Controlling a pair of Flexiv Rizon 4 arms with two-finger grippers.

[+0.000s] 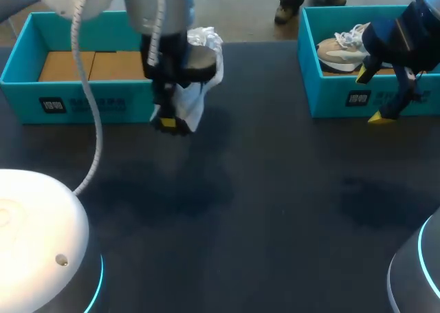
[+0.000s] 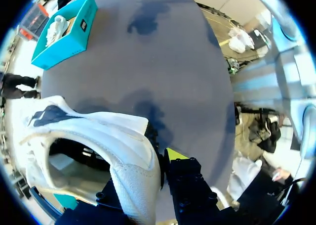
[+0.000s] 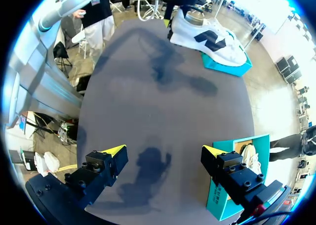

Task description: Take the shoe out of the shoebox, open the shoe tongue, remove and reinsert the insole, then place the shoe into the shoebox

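My left jaws clamped on shoe (image 1: pixel 195 101), up over counter (image 1: pixel 261 217). Shoebox (image 1: pixel 27 93) at 9 o'clock, just beside. Shoe's long axis about 12 to 6. Right jaws apart, far off at 3 o'clock. I think left arm nearer for tongue step.

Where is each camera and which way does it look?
Head view: above and behind the robot, looking down on the table; shows the left end effector holding the white shoe and the right end effector.
Left wrist view: on that wrist, looking along its fingers over the shoe and table.
Right wrist view: on that wrist, looking across the table past its open end effector.
All three share the white shoe.
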